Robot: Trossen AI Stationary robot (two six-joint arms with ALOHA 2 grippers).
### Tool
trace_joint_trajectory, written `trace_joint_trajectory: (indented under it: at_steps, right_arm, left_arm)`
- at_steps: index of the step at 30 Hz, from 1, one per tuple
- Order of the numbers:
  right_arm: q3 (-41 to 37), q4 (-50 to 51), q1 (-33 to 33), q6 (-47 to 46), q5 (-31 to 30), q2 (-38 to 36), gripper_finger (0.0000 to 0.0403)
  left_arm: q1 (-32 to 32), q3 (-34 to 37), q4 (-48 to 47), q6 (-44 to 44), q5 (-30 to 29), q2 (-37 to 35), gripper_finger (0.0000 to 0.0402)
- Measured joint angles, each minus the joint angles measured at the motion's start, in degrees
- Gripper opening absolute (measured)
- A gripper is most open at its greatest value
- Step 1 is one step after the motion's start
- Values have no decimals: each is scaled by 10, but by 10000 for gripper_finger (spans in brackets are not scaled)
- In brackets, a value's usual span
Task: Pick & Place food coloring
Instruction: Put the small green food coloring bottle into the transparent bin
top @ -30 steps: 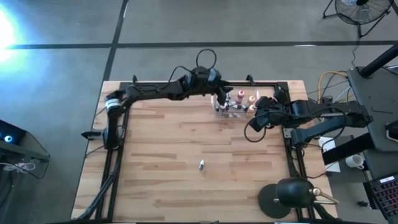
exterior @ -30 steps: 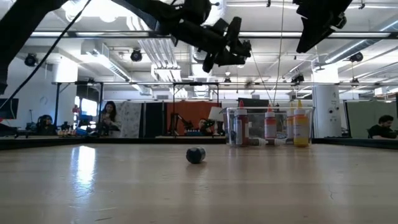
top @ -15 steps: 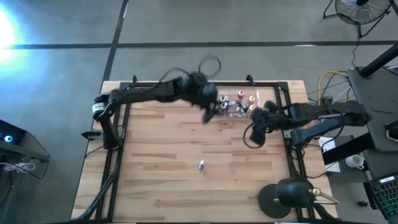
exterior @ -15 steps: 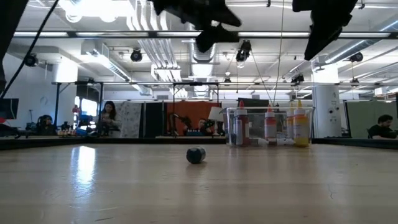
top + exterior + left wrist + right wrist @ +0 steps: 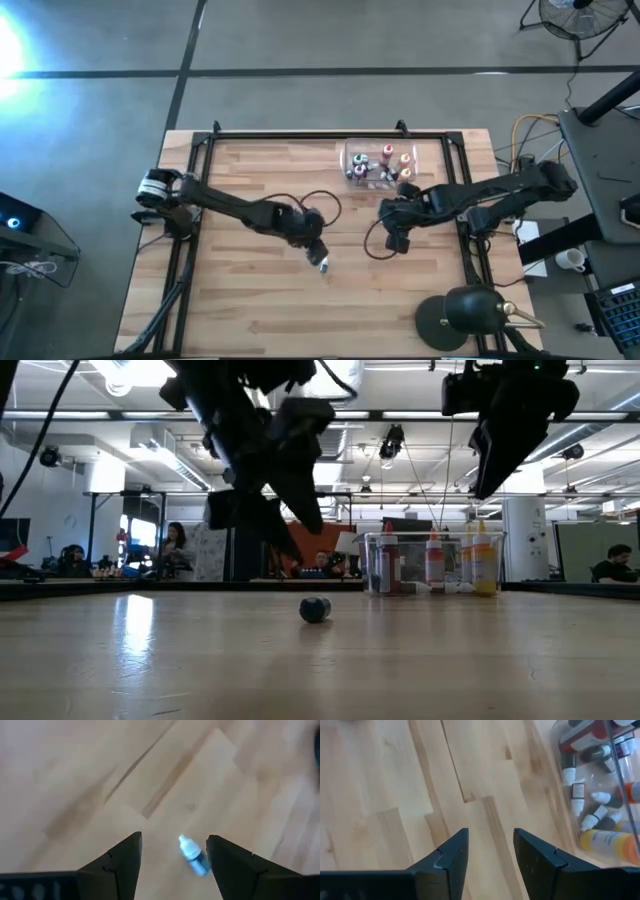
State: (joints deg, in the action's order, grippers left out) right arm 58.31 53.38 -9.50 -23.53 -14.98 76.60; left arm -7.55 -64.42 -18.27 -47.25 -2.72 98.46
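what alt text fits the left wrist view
A small blue food coloring bottle with a white pointed cap lies on its side on the light wooden table, framed between the two dark open fingers of the left tool just above it.

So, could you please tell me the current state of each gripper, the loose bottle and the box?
Left gripper: open, poised over the loose bottle, not touching it.
Right gripper: open, empty, above bare table beside the clear box.
Loose blue bottle: lying on its side on the table, outside the box.
Clear box: lidless, holding several bottles, some upright, some lying.
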Motion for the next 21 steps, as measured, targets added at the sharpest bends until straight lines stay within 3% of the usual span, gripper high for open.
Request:
trace_joint_trajectory:
  at_steps: [3, 6, 15, 21]
  right_arm:
    - [2, 4, 0, 0, 0, 13, 141]
    - [0, 7, 0, 0, 0, 15, 134]
    - [0, 32, 0, -27, -34, -5, 124]
    - [-3, 42, 0, -38, -63, -26, 123]
  left_arm:
    - [-1, 2, 22, -129, -8, 17, 189]
    - [-3, 2, 22, -190, -11, 31, 176]
    - [-43, -36, 25, -230, -32, 77, 151]
    - [-57, -70, -21, -266, -46, 119, 144]
